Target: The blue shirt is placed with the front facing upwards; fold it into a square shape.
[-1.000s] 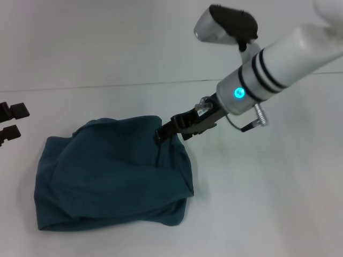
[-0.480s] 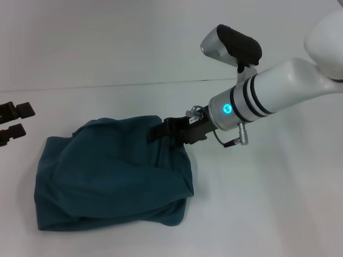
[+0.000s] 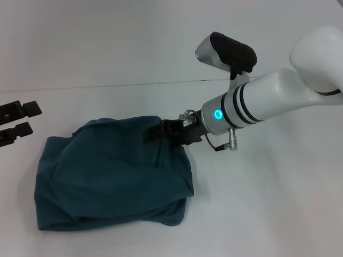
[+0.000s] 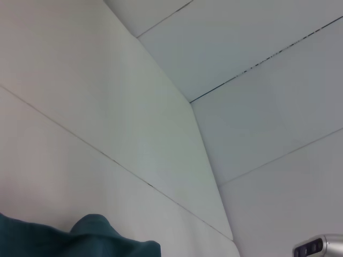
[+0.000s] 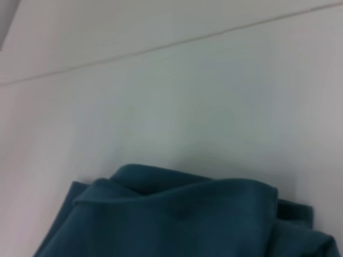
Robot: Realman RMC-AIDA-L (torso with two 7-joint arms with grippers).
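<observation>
Only the head view shows the right pincer (image 3: pixel 155 132) apparently closed on the far right edge of the blue shirt (image 3: pixel 110 174), a rumpled bundle lying broadside on the white tabletop (image 3: pixel 268 203).

surface: white table (image 3: pixel 278 203) | on it: blue shirt (image 3: pixel 107 176), bunched in a rough square heap
</observation>
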